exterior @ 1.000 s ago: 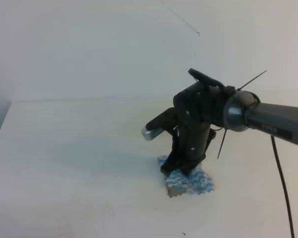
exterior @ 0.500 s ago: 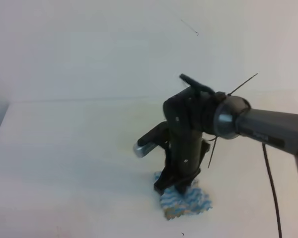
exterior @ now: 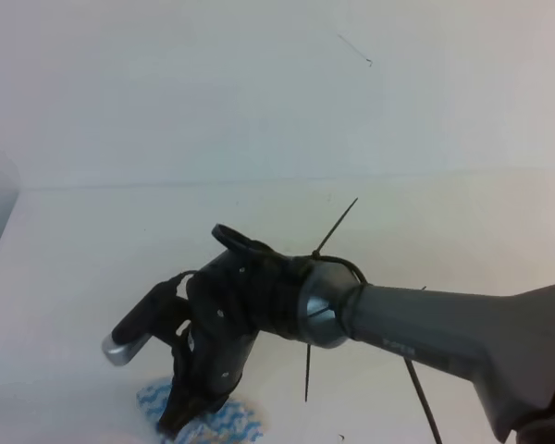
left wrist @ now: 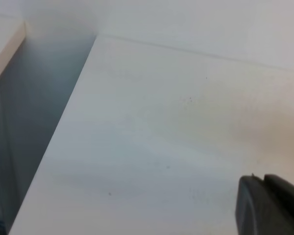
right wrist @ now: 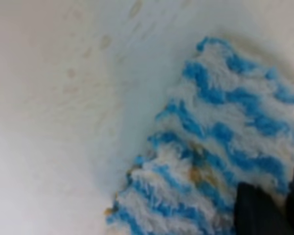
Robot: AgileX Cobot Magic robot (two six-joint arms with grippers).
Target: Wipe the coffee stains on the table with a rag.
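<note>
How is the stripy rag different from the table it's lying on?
The rag is fluffy with wavy blue and white stripes; the table is smooth and plain white. The rag is a little thing near the front edge in the high view, pressed down by the right pincer; the table spreads wide all around it. Both carry faint tan marks: a few spots on the rag, pale smears on the table beside it.

The rag [right wrist: 220,147] is fluffy, rough-piled cloth (blue and white, with tan flecks). The counter [left wrist: 152,127] looks smooth and matt white, faintly smeared. The right gripper [exterior: 180,416] appears matt black plastic.
</note>
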